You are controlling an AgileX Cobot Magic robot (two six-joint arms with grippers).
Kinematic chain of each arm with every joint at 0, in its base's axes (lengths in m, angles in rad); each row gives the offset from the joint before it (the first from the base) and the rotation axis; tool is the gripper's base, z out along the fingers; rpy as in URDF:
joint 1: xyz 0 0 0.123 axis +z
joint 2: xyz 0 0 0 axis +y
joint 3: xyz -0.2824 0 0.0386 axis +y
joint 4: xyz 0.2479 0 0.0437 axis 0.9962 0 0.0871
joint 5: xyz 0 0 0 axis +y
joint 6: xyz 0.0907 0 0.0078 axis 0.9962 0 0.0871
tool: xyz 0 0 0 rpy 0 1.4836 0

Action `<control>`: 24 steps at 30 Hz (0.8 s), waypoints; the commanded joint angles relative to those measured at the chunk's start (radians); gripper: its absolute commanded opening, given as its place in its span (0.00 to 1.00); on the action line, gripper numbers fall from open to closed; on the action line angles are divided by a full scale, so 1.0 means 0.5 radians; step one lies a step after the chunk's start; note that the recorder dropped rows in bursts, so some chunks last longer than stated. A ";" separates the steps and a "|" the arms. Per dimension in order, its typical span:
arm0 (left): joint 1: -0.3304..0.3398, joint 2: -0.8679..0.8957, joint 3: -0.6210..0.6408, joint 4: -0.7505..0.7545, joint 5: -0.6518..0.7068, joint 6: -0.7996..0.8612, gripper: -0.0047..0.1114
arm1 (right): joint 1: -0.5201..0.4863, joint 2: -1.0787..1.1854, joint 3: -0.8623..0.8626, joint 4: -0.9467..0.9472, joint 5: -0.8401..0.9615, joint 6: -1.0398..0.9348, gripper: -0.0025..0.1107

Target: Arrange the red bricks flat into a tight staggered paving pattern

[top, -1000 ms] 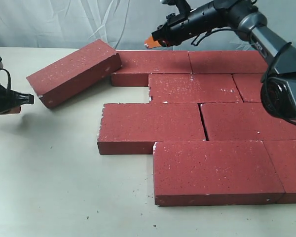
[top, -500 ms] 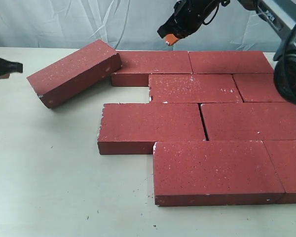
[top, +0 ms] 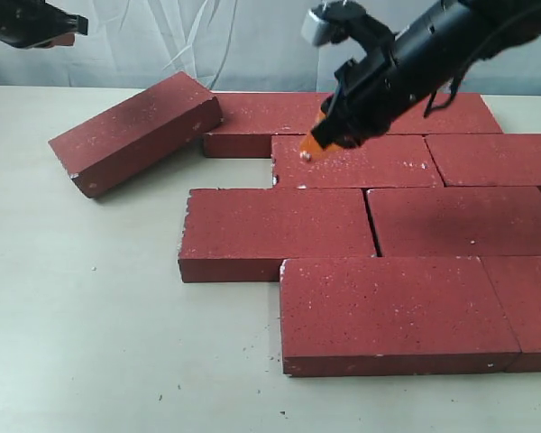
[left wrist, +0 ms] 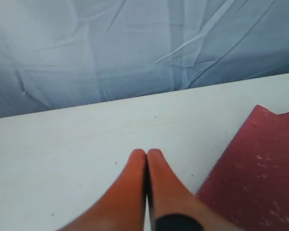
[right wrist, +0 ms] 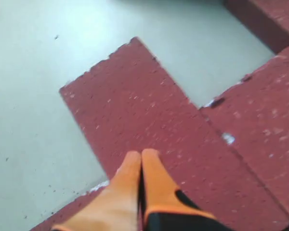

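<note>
Several red bricks lie flat in staggered rows; the front one (top: pixel 392 311) is nearest. One red brick (top: pixel 135 133) at the left is tilted, its right end propped on the back-row brick (top: pixel 275 117). My right gripper (top: pixel 308 149) is shut and empty. It hovers over the left end of the second-row brick (top: pixel 361 162). In the right wrist view its gripper (right wrist: pixel 141 154) points over the third-row brick (right wrist: pixel 144 110). My left gripper (top: pixel 61 29) is shut and empty, raised high at the far left. In the left wrist view this gripper (left wrist: pixel 146 153) is above bare table, with the tilted brick's (left wrist: pixel 260 163) corner beside it.
A pale wrinkled cloth backdrop (top: pixel 180 41) stands behind the table. Bare table (top: pixel 81 307) stretches left of and in front of the bricks, with dark grit specks (top: pixel 252 347) near the front brick. A small gap (top: pixel 239 171) is open left of the second-row brick.
My right gripper swung from the back edge down and forward over the second-row brick. My left gripper rose from low at the left edge to the top left corner. The bricks have not moved.
</note>
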 commanded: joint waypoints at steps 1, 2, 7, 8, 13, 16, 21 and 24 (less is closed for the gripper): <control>-0.063 0.343 -0.473 0.334 0.281 -0.300 0.04 | 0.086 -0.279 0.403 0.173 -0.438 -0.317 0.01; -0.079 0.413 -0.582 0.338 0.354 -0.326 0.04 | 0.105 -0.321 0.433 0.195 -0.526 -0.317 0.01; -0.179 0.655 -0.932 0.481 0.499 -0.474 0.04 | 0.128 -0.376 0.446 0.224 -0.535 -0.317 0.01; -0.194 0.687 -0.974 0.543 0.519 -0.527 0.04 | 0.128 -0.376 0.446 0.224 -0.510 -0.317 0.01; -0.256 0.776 -1.050 0.610 0.657 -0.566 0.04 | 0.128 -0.376 0.446 0.224 -0.505 -0.317 0.01; -0.280 0.781 -1.050 0.617 0.784 -0.562 0.04 | 0.128 -0.376 0.446 0.220 -0.509 -0.317 0.01; -0.294 0.765 -1.075 0.709 1.000 -0.554 0.04 | 0.128 -0.376 0.446 0.220 -0.505 -0.317 0.01; -0.294 0.725 -1.108 0.720 1.167 -0.529 0.04 | 0.128 -0.376 0.446 0.220 -0.509 -0.320 0.01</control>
